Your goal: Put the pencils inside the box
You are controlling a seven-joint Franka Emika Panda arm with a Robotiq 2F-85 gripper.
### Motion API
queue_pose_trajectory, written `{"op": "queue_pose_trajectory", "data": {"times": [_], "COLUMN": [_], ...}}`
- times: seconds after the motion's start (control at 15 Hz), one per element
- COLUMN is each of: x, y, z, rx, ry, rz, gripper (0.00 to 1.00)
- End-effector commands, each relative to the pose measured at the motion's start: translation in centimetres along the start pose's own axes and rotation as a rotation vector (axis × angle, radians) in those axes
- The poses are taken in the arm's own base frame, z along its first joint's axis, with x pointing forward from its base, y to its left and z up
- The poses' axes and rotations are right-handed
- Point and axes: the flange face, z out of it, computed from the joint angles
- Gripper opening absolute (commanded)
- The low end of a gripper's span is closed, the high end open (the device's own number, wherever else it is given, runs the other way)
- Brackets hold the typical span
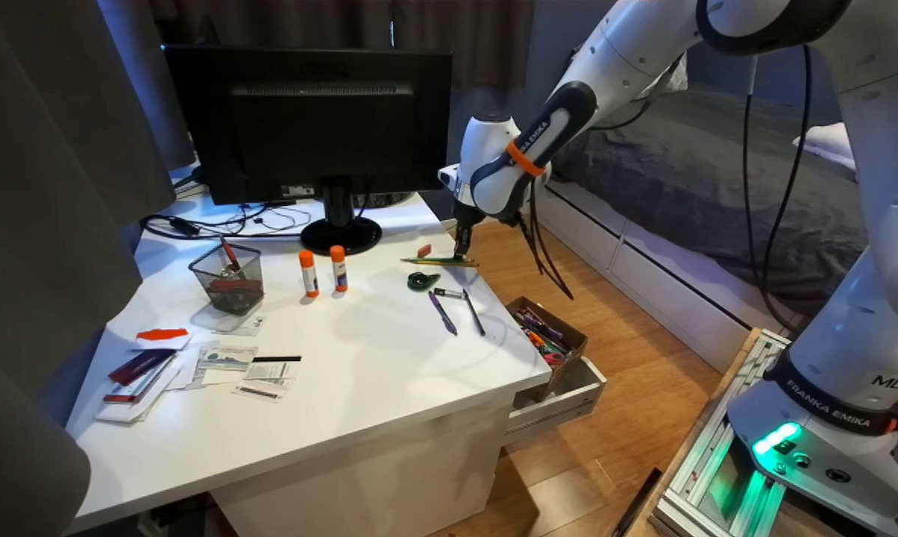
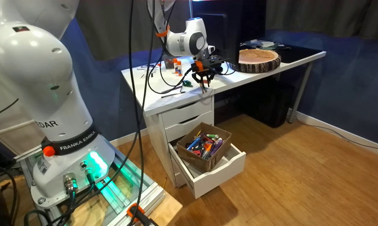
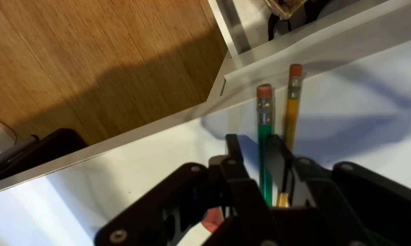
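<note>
Base (image 1: 829,440): in an exterior view, over at four o'clock, lit green.
Forearm (image 1: 628,56): slants down toward eight o'clock there.
Wrist (image 1: 490,149): bent, aimed at six o'clock.
Gripper (image 3: 254,141): I see jaws standing apart.

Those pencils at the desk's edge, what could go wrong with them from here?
The green pencil lies between the open fingers, but the yellow pencil seems to run outside the gap, so it might be left behind. Both appear to poke past the edge of the desk, so a bump could tip one off. The box is crowded with pens, so a pencil might slide out.
</note>
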Motion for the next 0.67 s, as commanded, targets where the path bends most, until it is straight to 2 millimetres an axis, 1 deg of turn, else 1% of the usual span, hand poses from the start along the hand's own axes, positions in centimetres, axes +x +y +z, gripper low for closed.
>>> {"op": "queue_pose_trajectory", "data": {"times": [0.0,0.07,0.47,0.6], "x": [0.95,1.04,1.5,1.59], "y": [0.16,0.13,-0.53,-0.51], "z": [0.65,0.68,1.22,1.35], "rx": [0.0,0.0,0.018,0.019], "ry": [-0.013,-0.015,-0.027,-0.03], "rz": [-0.007,-0.008,-0.022,-0.025], "gripper": [0.26,0.25,0.31,0.3]}}
